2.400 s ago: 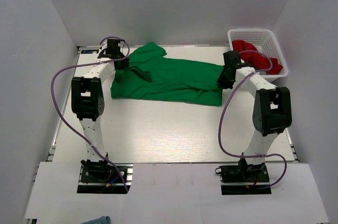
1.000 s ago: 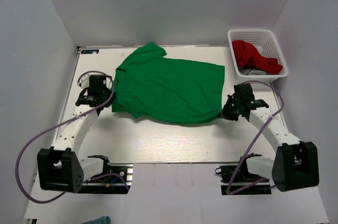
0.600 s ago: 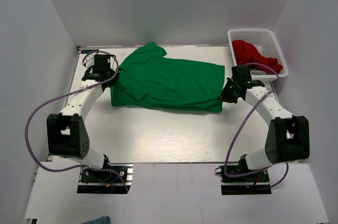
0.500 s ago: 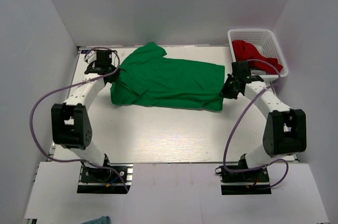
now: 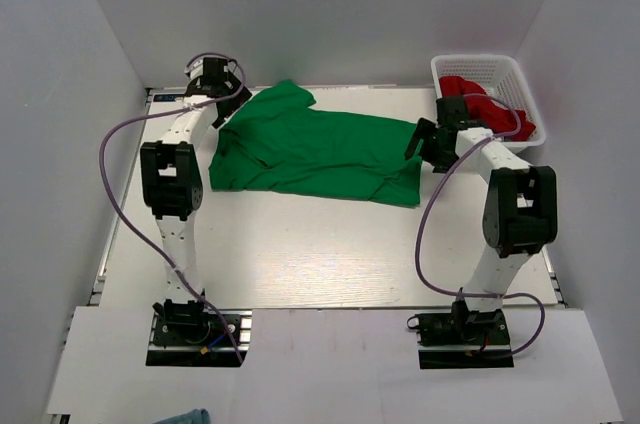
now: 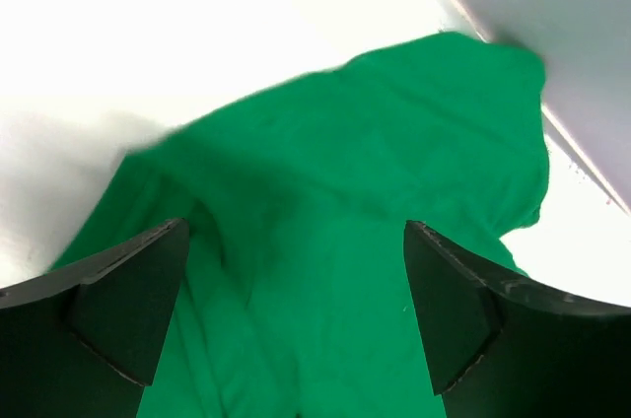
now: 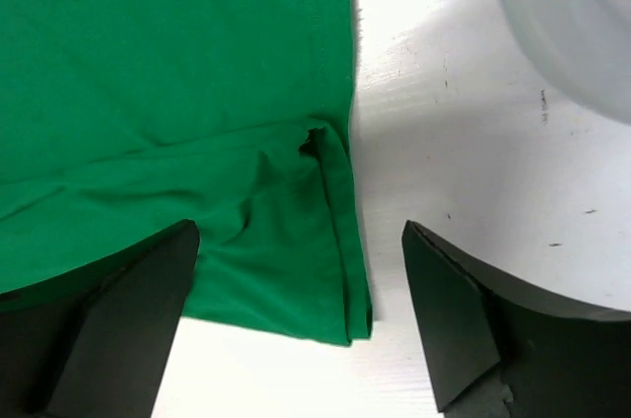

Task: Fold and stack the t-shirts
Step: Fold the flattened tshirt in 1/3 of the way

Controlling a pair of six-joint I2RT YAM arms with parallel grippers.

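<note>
Lying folded on the table (image 5: 300,254) left of the basket (image 5: 478,60), the green t-shirt (image 5: 310,149) is released: left gripper (image 5: 224,106) and right gripper (image 5: 421,140), clamped a second ago, now gape empty. The red t-shirt (image 5: 462,87) sits inside the basket.

free: bare table (image 5: 300,254) on the near side of green t-shirt (image 5: 310,149) | shirt spans far middle | obstacles: white basket (image 5: 478,58) in far-right corner; walls (image 5: 60,144) close left, right, behind

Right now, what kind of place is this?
Probably a robotics lab test cell, not a home: a white table boxed in by plain white walls, a green t-shirt lying on it, and a red t-shirt in a white basket.
</note>
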